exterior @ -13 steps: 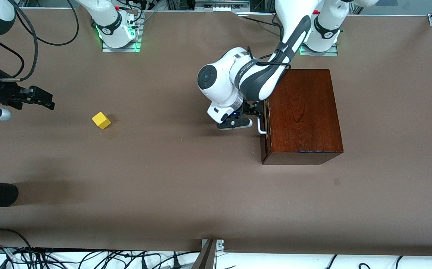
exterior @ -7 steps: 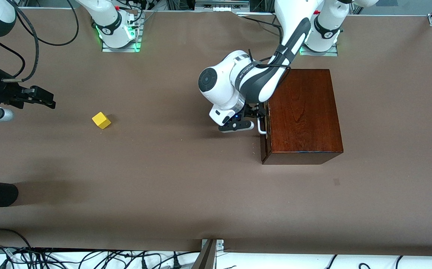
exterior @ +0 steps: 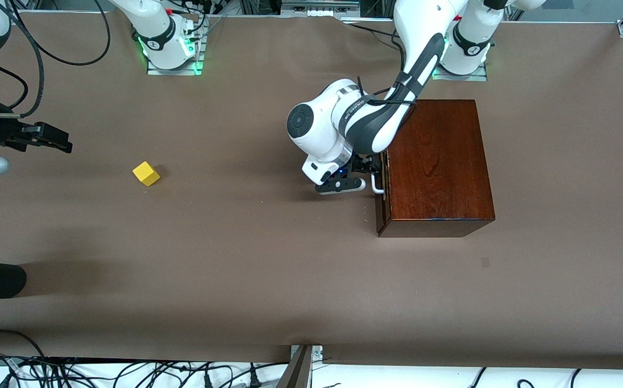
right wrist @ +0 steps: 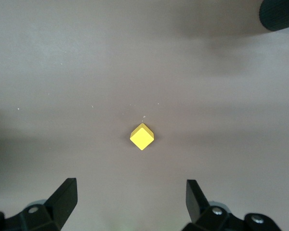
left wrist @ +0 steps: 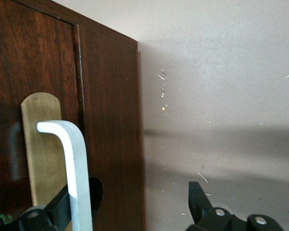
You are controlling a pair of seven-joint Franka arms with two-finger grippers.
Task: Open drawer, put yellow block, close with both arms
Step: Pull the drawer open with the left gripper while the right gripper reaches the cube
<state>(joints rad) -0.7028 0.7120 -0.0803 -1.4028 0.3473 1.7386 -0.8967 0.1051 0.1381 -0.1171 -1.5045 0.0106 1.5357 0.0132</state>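
Drawer (exterior: 381, 188): shut in the wooden box (exterior: 435, 161), toward the tabletop's left-arm end.
Left pincer (exterior: 371, 171): wide open, straddling the white handle (left wrist: 74, 163); close squarely, pull straight.
Right pincer (exterior: 47, 137): open, empty, high over the tabletop.
Yellow block (exterior: 146, 173): lying free near it.

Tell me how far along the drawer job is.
Nothing is finished yet: the drawer is shut in the wooden box. In hand: the left claw, open, sits at the white handle. Left: pull it open, put in the yellow block, which lies on the table under the open right claw, then close.
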